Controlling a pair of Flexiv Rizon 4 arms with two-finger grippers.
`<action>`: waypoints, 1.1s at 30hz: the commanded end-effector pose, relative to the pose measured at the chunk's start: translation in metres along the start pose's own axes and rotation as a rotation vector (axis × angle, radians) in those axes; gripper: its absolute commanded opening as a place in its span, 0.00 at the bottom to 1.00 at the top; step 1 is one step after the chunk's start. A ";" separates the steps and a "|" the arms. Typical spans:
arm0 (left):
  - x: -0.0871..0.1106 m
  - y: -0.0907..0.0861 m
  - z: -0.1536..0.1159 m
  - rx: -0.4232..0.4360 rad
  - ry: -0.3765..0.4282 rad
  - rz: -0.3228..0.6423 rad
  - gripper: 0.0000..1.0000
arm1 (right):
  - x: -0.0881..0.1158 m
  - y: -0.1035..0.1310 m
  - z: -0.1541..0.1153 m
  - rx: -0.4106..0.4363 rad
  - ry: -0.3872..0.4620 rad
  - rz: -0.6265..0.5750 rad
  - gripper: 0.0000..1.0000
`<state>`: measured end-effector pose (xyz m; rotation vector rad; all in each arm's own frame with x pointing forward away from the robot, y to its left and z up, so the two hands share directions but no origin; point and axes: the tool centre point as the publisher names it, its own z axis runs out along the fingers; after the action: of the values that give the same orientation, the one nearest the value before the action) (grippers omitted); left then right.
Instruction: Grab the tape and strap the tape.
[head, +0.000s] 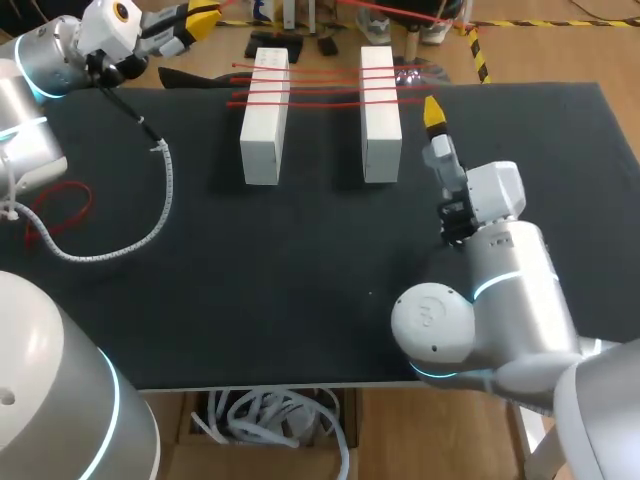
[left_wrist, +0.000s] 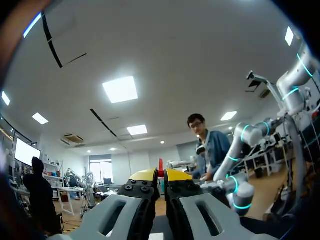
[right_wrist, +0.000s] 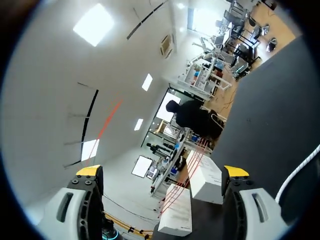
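**A:** How is the left pincer (left_wrist: 160, 176) set?

**B:** Narrow. Its two yellow tips are pressed almost together, and a thin red strip (left_wrist: 161, 165) stands up from the slit between them, gripped from both sides. In the head view that pincer is raised past the far left corner of the worktop (head: 300, 280).

**A:** And the right pincer (right_wrist: 162, 171)?

**B:** Wide, with nothing between its fingers. In the head view it sits over the worktop just to the right of the right white block (head: 380, 115), its tip pointing toward the far edge.

**A:** What lies ahead of it?

**B:** Its own camera looks between the spread fingers at both blocks, standing side by side with a gap between them. The left white block (head: 265, 120) is the farther one from this arm.

**A:** Where is the tape?

**B:** Four red tapes (head: 320, 81) run roughly parallel across the tops of the two blocks, bridging the gap and overhanging a little on each outer side. A loose red tape (head: 85, 200) lies curled on the worktop's left side, near the left arm's base.

**A:** Anything else there?

**B:** A white spiral cable wrap (head: 168, 195) hangs from the left arm and curves across the worktop between the curled tape and the left block.
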<state>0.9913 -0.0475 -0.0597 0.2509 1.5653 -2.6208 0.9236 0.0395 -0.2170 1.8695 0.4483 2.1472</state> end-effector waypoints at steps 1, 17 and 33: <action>0.001 -0.001 0.000 -0.002 -0.001 0.000 0.00 | 0.006 -0.005 0.003 -0.018 -0.017 0.037 1.00; 0.001 -0.001 0.000 -0.002 -0.001 0.000 0.00 | 0.042 0.016 0.019 -0.027 -0.093 0.315 1.00; 0.001 -0.001 0.000 -0.002 -0.001 0.000 0.00 | 0.084 0.052 0.038 -0.052 -0.093 0.400 1.00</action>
<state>0.9913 -0.0475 -0.0597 0.2509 1.5654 -2.6207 0.9464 0.0284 -0.1233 2.1165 -0.0086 2.3160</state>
